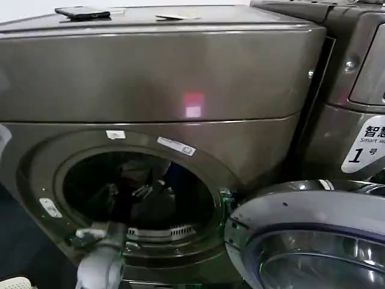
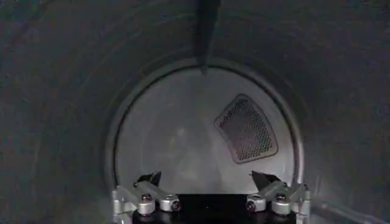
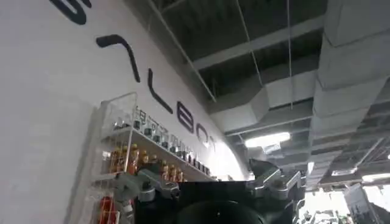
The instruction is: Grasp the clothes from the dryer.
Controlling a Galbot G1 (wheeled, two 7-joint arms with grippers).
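Note:
The bronze-grey dryer faces me with its round porthole open and its door swung out to the lower right. My left arm reaches in over the porthole's lower rim. Inside the drum, my left gripper is open, its fingertips spread wide with nothing between them. It faces the pale back wall and a perforated vent. The clothes are out of view. My right gripper is open and points up at a white wall and the ceiling.
A dark flat object lies on top of the dryer. A small red light glows on its front. To the right, a panel carries a white label with a 1. A shelf of small bottles hangs on the wall.

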